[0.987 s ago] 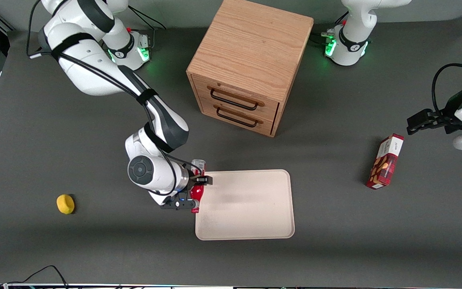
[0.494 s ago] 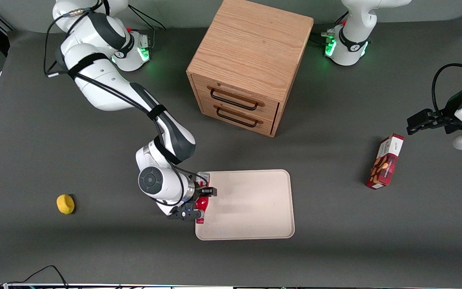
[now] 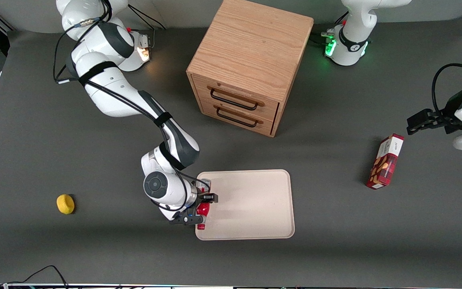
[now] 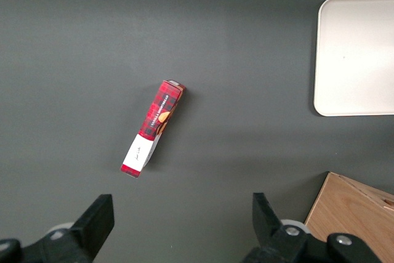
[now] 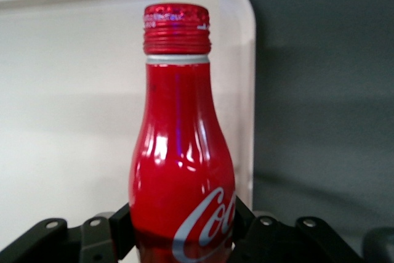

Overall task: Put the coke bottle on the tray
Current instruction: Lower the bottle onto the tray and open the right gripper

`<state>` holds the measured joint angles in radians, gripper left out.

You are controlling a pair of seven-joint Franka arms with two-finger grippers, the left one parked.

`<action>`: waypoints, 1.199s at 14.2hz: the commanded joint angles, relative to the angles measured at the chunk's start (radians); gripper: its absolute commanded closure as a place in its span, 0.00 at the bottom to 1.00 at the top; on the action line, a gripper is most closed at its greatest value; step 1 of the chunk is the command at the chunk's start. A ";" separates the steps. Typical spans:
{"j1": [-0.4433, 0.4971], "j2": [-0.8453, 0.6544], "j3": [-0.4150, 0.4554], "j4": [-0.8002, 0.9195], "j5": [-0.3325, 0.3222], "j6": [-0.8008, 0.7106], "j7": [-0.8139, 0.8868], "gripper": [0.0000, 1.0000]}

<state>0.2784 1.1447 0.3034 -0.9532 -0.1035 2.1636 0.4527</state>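
My right gripper (image 3: 203, 208) is shut on the coke bottle (image 3: 203, 210), a slim red bottle with white script and a red cap. It holds the bottle lying flat over the tray's (image 3: 255, 208) edge at the working arm's end, cap toward the front camera. In the right wrist view the bottle (image 5: 181, 170) sits between the two black fingers (image 5: 243, 226), with the cream tray (image 5: 68, 90) under it. I cannot tell whether the bottle touches the tray. The tray's corner also shows in the left wrist view (image 4: 357, 53).
A wooden two-drawer cabinet (image 3: 251, 64) stands farther from the front camera than the tray. A red snack box (image 3: 385, 161) lies toward the parked arm's end of the table. A yellow lemon-like object (image 3: 65, 204) lies toward the working arm's end.
My gripper has carried the bottle toward the front camera and down toward the tray's edge. The arm has stretched out along with it.
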 commanded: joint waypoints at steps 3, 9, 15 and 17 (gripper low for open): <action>0.016 0.032 -0.012 0.048 -0.019 0.018 -0.016 1.00; 0.030 0.033 -0.012 0.047 -0.019 0.024 -0.003 0.60; 0.036 0.033 -0.013 0.045 -0.019 0.027 -0.009 0.00; 0.036 0.032 -0.013 0.045 -0.019 0.027 -0.009 0.00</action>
<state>0.3045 1.1593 0.2962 -0.9442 -0.1039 2.1914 0.4500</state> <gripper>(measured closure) 0.000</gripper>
